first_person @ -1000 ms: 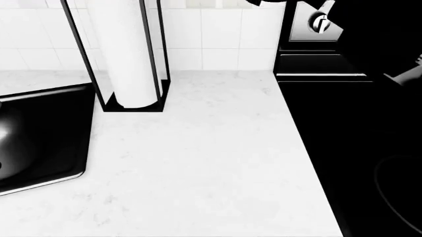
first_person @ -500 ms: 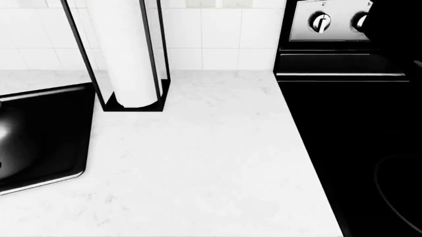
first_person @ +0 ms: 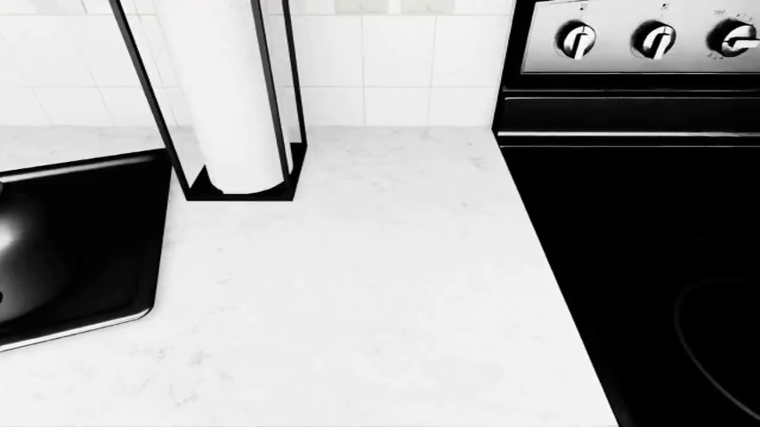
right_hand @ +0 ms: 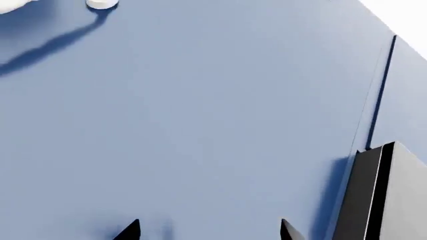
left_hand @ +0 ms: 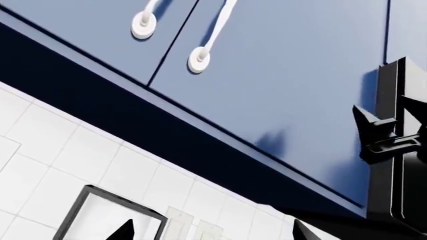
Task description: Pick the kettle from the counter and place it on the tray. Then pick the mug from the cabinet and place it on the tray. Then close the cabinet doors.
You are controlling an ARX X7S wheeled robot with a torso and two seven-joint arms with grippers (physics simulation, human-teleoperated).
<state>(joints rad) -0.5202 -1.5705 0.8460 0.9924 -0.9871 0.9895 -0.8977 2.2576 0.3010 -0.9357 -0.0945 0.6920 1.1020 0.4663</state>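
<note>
**Both arms raised toward the blue cabinets, kettle on the tray, no mug in sight**

Nearest in the head view lies the white marble worktop, wide and flat. At its left edge sits the glossy black tray, only partly in view, its raised rim catching light. To the right the worktop butts against the black stovetop. Farther back on the worktop, just beside the tray's far corner, a black wire holder with a white paper roll stands upright against the white tiled wall. Farthest right, three silver knobs line the stove's back panel. Neither arm shows in this view, and the kettle is only partly in sight on the tray; the mug is not in sight anywhere.

The left gripper shows only two dark tips set well apart, with nothing between them; beyond it are the tiles, then shut blue cabinet doors with white handles. The right gripper likewise has its jaws spread and empty, facing a blue cabinet door close up.
</note>
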